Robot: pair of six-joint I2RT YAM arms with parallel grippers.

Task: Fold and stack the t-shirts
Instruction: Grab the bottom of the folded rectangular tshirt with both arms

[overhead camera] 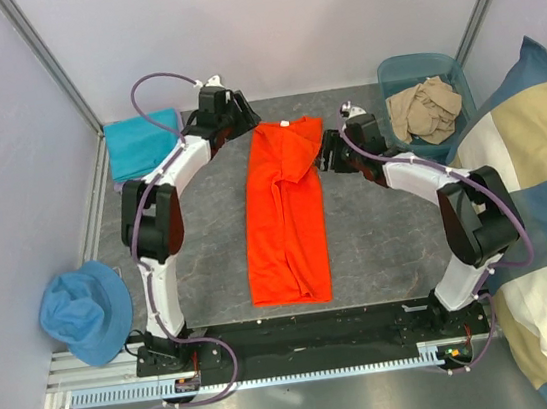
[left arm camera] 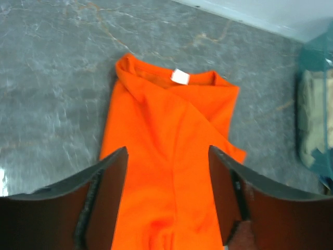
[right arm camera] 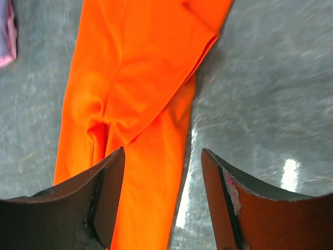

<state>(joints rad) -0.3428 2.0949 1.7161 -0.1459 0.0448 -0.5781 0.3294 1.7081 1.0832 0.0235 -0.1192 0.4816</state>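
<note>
An orange t-shirt [overhead camera: 283, 213] lies on the grey table, folded into a long narrow strip, with its collar at the far end. Its white neck label [left arm camera: 180, 76] faces up. My left gripper [overhead camera: 239, 120] hovers by the collar's left corner, open, with only the orange cloth [left arm camera: 166, 156] showing below and between its fingers. My right gripper [overhead camera: 330, 152] is at the shirt's right edge, open too, straddling the folded edge [right arm camera: 130, 94] without holding it. A folded teal t-shirt [overhead camera: 142, 143] rests at the back left. A beige t-shirt [overhead camera: 427, 109] lies crumpled in a bin.
The teal bin [overhead camera: 389, 73] stands at the back right. A blue-and-beige cushion-like fabric [overhead camera: 540, 200] fills the right side. A blue hat [overhead camera: 86, 312] sits at the near left. A strip of pink cloth [right arm camera: 6, 36] shows at the right wrist view's left edge.
</note>
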